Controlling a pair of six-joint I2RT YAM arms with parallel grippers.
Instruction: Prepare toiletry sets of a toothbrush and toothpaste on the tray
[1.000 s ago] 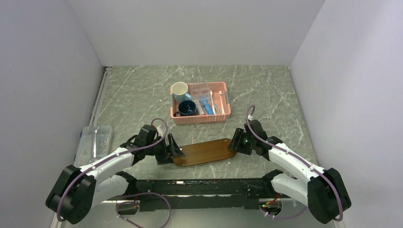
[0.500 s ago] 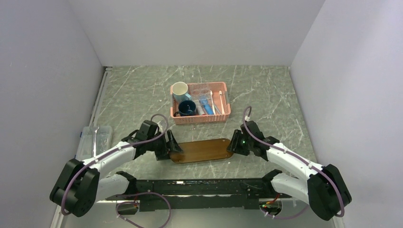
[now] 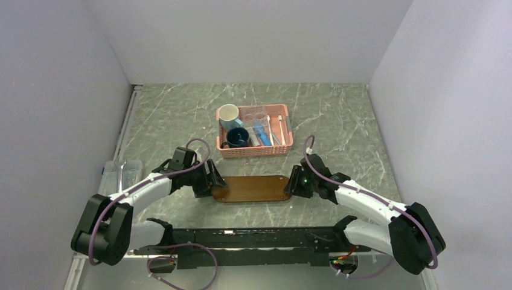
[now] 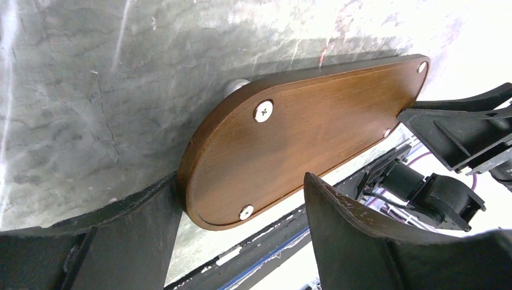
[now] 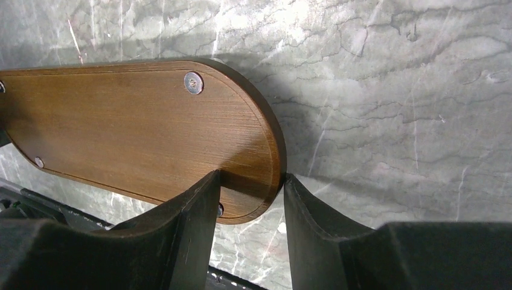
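Grey marbled tabletop (image 3: 175, 115), walled in white. Left gripper (image 4: 241, 181) and right gripper (image 5: 247, 181) each clamp one rounded end of the tray (image 3: 250, 188), fingers against its rim, apparently to square it before the pink basket (image 3: 256, 151). The toothbrushes (image 3: 281, 128) and toothpaste (image 3: 262, 134) lie there, none yet set out.

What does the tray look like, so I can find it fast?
Look at the near part of the grey marble table, between the left pincer and right pincer. The tray lies there, in front of the pink basket. It is the only flat, dark-brown wooden oval.
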